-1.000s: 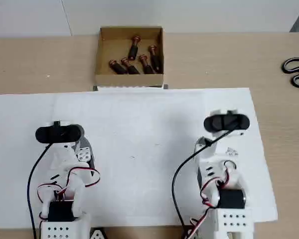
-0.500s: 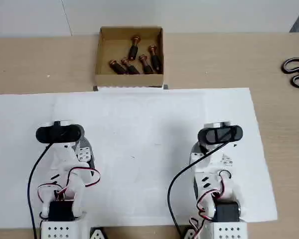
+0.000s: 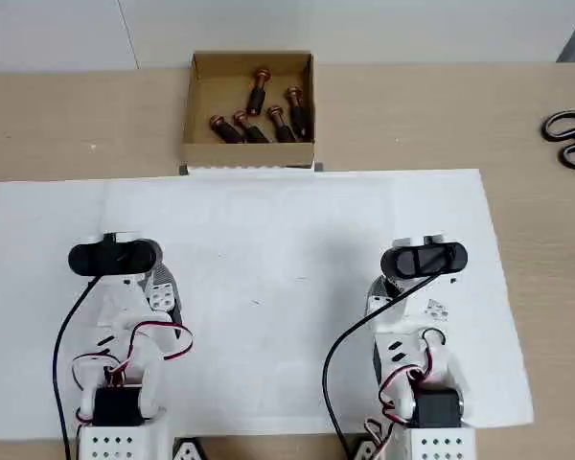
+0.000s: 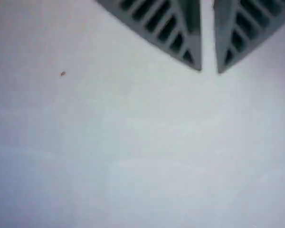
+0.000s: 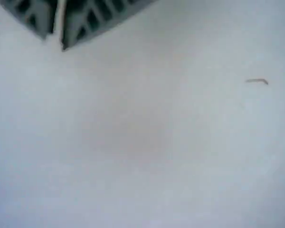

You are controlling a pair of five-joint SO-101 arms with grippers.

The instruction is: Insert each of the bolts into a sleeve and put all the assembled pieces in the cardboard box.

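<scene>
Cardboard box (image 3: 194, 107) at the far side of the tabletop (image 3: 77, 120), with five copper-headed bolts (image 3: 262, 74) inside, each seated in a dark sleeve (image 3: 257, 97) and lying loose on the box floor. White paper sheet (image 3: 297, 249) just in front of the box, scissors (image 3: 569, 139) well off to one side. Two arms (image 3: 125, 326) folded back on the sheet's near half, well apart from the box.

From the left wrist: grey ribbed left jaws close over the paper, nearly together, only a thin slit between; a tiny speck (image 4: 62, 73) nearby.

From the right wrist: right jaws pressed together over bare paper, a small curved mark (image 5: 256, 81) farther off.
</scene>
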